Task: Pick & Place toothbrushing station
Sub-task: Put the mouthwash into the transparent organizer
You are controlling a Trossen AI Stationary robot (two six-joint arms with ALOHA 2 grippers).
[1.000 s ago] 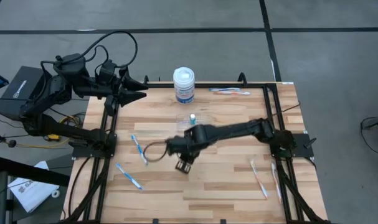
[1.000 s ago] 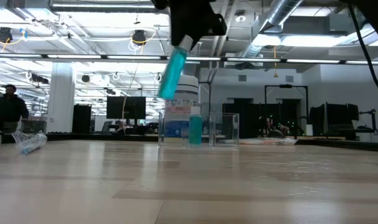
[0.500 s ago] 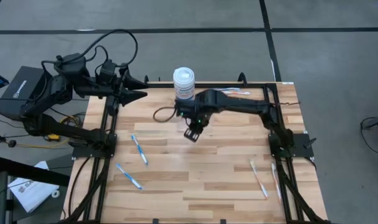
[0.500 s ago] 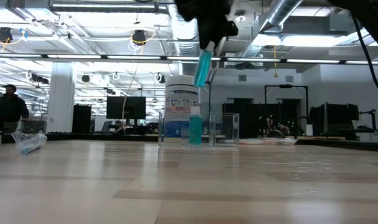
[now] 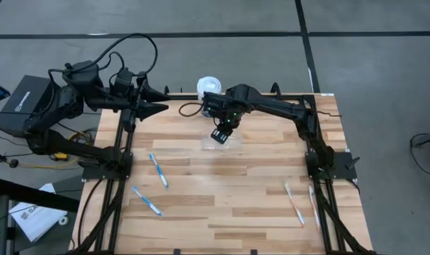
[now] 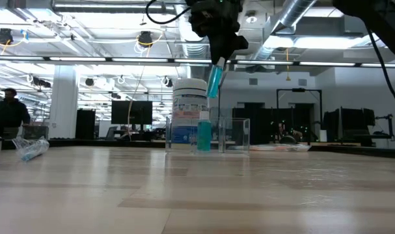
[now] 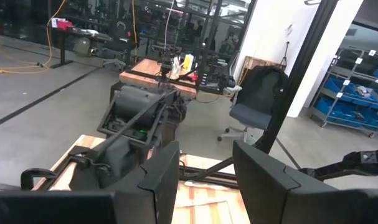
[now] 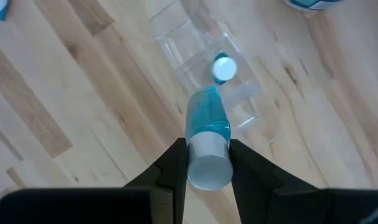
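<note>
Toothbrushing station: the clear holder (image 8: 204, 68) stands near the table's (image 5: 257, 212) far edge, just in front of the white jar (image 6: 189, 107), and one small blue tube (image 6: 204, 133) with a white cap already stands upright in one of its compartments. The right gripper (image 8: 208, 163) hangs above the holder, jaws clamped on the capped end of a second blue tube (image 8: 207, 118), which hangs tilted with its free end toward the holder. The left gripper (image 7: 204, 180) waits off the table's far-left corner, jaws apart and empty.

What could go wrong:

- The tube is tilted, not plumb. Lowered this way, its free end may catch a compartment wall and tip or push the light holder.
- In the right wrist view the tube's end lies very near the standing tube. If the descent drifts that way, the two may knock and the seated one may topple.
- The grip is only on the cap end, so the tube may swing or slip if it meets the rim.
- The clear walls are hard to make out, so I cannot tell which compartment the tube is over; a misjudged line may drop it outside.
- The jar is just behind, so the arm may brush it.

Toothbrushes (image 5: 158, 170) still lie apart on the table, on both sides.
</note>
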